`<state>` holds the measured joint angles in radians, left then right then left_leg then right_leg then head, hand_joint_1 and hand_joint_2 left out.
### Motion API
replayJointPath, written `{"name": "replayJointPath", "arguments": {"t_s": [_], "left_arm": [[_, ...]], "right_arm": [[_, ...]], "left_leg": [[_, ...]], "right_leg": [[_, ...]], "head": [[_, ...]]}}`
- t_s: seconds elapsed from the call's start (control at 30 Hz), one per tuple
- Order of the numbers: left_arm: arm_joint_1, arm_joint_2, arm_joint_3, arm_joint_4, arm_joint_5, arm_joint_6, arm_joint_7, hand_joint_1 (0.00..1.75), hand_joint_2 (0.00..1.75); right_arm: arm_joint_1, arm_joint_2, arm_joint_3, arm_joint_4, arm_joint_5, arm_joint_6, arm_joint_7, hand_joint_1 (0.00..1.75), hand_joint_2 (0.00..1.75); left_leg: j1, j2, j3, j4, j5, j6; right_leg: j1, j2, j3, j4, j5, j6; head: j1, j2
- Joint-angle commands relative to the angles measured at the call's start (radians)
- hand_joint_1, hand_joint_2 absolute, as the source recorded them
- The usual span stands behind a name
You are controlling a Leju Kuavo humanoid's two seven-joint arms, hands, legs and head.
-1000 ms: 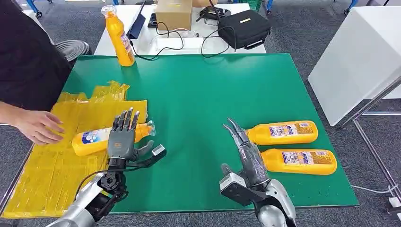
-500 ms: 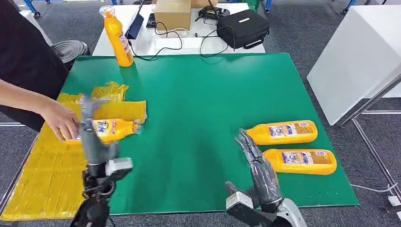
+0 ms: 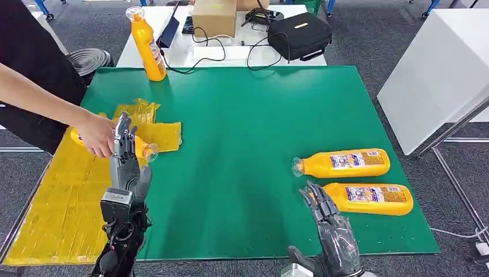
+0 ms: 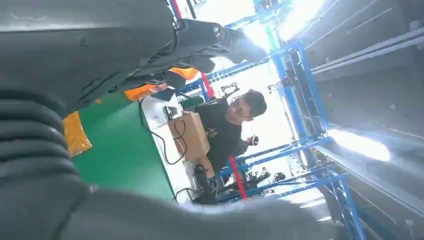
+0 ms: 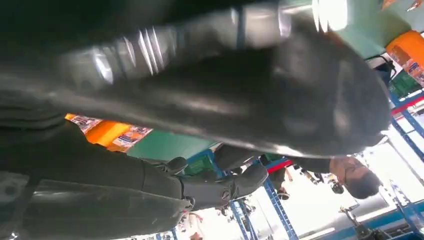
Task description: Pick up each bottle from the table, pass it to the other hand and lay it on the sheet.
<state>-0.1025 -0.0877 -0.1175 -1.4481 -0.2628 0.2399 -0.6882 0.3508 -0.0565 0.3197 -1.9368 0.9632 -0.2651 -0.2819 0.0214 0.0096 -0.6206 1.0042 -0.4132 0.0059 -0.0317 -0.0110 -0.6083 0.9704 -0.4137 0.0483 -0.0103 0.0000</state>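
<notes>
— What was the left hand (image 3: pixel 125 154) doing?
— It stood upright with fingers straight, empty, just in front of a bottle (image 3: pixel 140 148) that a person's hand (image 3: pixel 97 134) gripped over the yellow sheet (image 3: pixel 55 196).
— And the right hand (image 3: pixel 333 228)?
— Fingers spread, empty, near two bottles (image 3: pixel 341 163) lying on the green tabletop (image 3: pixel 242 115).

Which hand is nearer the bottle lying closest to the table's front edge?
Right. The right hand sits just beside that bottle; the left hand is across the table, over the yellow sheet.
</notes>
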Motion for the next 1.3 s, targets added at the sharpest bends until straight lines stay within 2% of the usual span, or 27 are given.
{"name": "replayJointPath", "arguments": {"t_s": [0.03,0.1,0.13,0.23,0.37,0.53,0.67,0.7,0.73,0.83,0.93,1.0,1.1,1.13,1.2,1.23,1.3], "left_arm": [[0.026,0.027,0.015,0.038,-0.006,-0.001,-0.01,0.0,1.75],[0.089,0.028,0.066,-0.021,0.003,-0.059,-0.01,0.0,1.75],[0.113,0.022,0.086,-0.042,-0.02,-0.057,-0.01,0.0,1.75],[0.172,0.02,0.12,-0.1,-0.046,-0.078,-0.01,0.0,1.75],[0.173,0.01,0.119,-0.066,-0.04,-0.106,-0.01,0.0,1.75],[0.125,-0.007,0.113,-0.022,-0.046,-0.107,-0.007,0.0,1.75],[0.094,0.005,0.152,0.037,-0.04,-0.108,-0.008,0.0,1.75],[0.086,0.009,0.16,0.053,-0.036,-0.116,-0.01,0.0,1.75],[0.077,0.013,0.165,0.065,-0.028,-0.124,-0.01,0.0,1.75],[0.065,0.024,0.179,0.075,-0.01,-0.124,-0.01,0.0,1.75],[0.07,0.033,0.199,0.078,-0.001,-0.148,-0.01,0.0,1.75],[0.09,0.044,0.194,0.059,0.012,-0.147,-0.01,0.0,1.75],[0.13,0.054,0.207,0.049,0.074,-0.226,-0.01,0.0,1.75],[0.145,0.06,0.21,0.039,0.09,-0.256,-0.01,0.0,1.75],[0.197,0.063,0.222,0.002,0.11,-0.288,-0.01,0.0,1.75],[0.208,0.061,0.221,-0.007,0.109,-0.291,-0.01,0.0,1.75],[0.229,0.054,0.215,-0.021,0.097,-0.299,-0.01,0.0,1.75]], "right_arm": [[-0.04,-0.009,0.01,0.033,-0.001,-0.013,0.014,0.0,0.0],[-0.082,-0.006,-0.003,0.046,0.006,0.003,0.007,0.0,0.0],[-0.093,-0.013,-0.011,0.049,0.014,0.018,0.008,0.0,1.75],[-0.077,-0.045,-0.065,0.025,-0.018,0.043,-0.002,0.0,1.75],[0.009,-0.081,-0.168,-0.017,-0.072,0.042,-0.037,0.0,1.75],[0.089,-0.062,-0.233,-0.046,-0.09,0.037,-0.059,0.0,1.75],[0.082,-0.032,-0.305,0.03,-0.099,0.071,-0.055,0.0,1.75],[0.086,-0.03,-0.32,0.035,-0.092,0.072,-0.056,0.0,1.75],[0.092,-0.028,-0.328,0.035,-0.088,0.068,-0.058,0.0,1.75],[0.126,-0.023,-0.364,0.004,-0.043,0.052,-0.049,0.0,1.75],[0.113,-0.029,-0.465,0.011,-0.101,0.097,-0.063,0.0,1.75],[0.069,-0.022,-0.561,0.067,-0.149,0.164,-0.109,0.0,1.75],[-0.01,-0.009,-0.607,0.164,-0.166,0.222,-0.196,0.0,1.75],[-0.028,-0.006,-0.602,0.186,-0.158,0.224,-0.203,0.0,0.0],[-0.064,0.001,-0.57,0.21,-0.131,0.216,-0.214,0.0,0.0],[-0.074,0.004,-0.56,0.214,-0.123,0.212,-0.212,0.0,0.0],[-0.113,-0.006,-0.527,0.223,-0.103,0.195,-0.188,0.0,0.0]], "left_leg": [[0.0,0.0,0.006,-0.001,-0.002,0.001],[0.0,0.004,0.005,-0.001,-0.002,0.001],[0.0,0.007,0.007,-0.002,-0.003,0.001],[0.001,0.008,0.007,-0.001,-0.004,0.001],[0.0,0.001,0.004,0.0,-0.002,0.001],[0.0,-0.003,0.001,0.0,-0.001,0.001],[0.001,-0.004,0.005,-0.001,-0.002,0.001],[0.001,-0.004,0.007,-0.001,-0.003,0.001],[0.0,-0.002,0.002,-0.002,-0.001,0.001],[0.001,-0.004,0.006,-0.002,-0.002,0.001],[0.001,-0.003,0.006,-0.001,-0.003,0.001],[0.0,-0.001,0.004,-0.001,-0.002,0.0],[0.0,0.001,0.005,-0.002,-0.002,0.0],[0.001,0.001,0.007,-0.002,-0.003,0.001],[0.001,0.004,0.01,-0.003,-0.004,0.001],[0.0,0.003,0.004,-0.002,-0.002,0.0],[0.001,0.004,0.005,-0.002,-0.003,0.0]], "right_leg": [[0.001,0.001,0.006,-0.001,-0.002,-0.003],[0.0,0.005,0.003,-0.001,0.0,-0.002],[0.001,0.009,0.005,-0.002,0.0,-0.003],[0.001,0.009,0.006,-0.001,-0.001,-0.004],[0.001,0.002,0.005,-0.001,-0.003,-0.003],[0.0,-0.002,0.003,0.0,-0.003,0.0],[0.001,-0.001,0.006,-0.002,-0.004,-0.001],[0.001,-0.001,0.008,-0.001,-0.005,-0.003],[0.0,0.0,0.003,-0.002,-0.002,0.0],[0.001,-0.001,0.008,-0.002,-0.004,-0.002],[0.001,-0.001,0.007,-0.001,-0.004,-0.002],[0.0,0.002,0.004,-0.002,-0.003,0.0],[0.001,0.004,0.005,-0.003,-0.002,0.0],[0.001,0.004,0.008,-0.004,-0.002,-0.001],[0.001,0.007,0.01,-0.004,-0.002,-0.002],[0.0,0.005,0.003,-0.002,-0.001,0.0],[0.001,0.007,0.005,-0.002,-0.002,-0.001]], "head": [[0.0,0.0],[0.0,0.0],[0.0,0.0],[0.0,0.0],[0.0,0.0],[0.0,0.0],[0.0,0.0],[0.0,0.0],[0.0,0.0],[0.0,0.0],[0.0,0.0],[0.0,0.0],[0.0,0.0],[0.0,0.0],[0.0,0.0],[0.0,0.0],[0.0,0.0]]}}
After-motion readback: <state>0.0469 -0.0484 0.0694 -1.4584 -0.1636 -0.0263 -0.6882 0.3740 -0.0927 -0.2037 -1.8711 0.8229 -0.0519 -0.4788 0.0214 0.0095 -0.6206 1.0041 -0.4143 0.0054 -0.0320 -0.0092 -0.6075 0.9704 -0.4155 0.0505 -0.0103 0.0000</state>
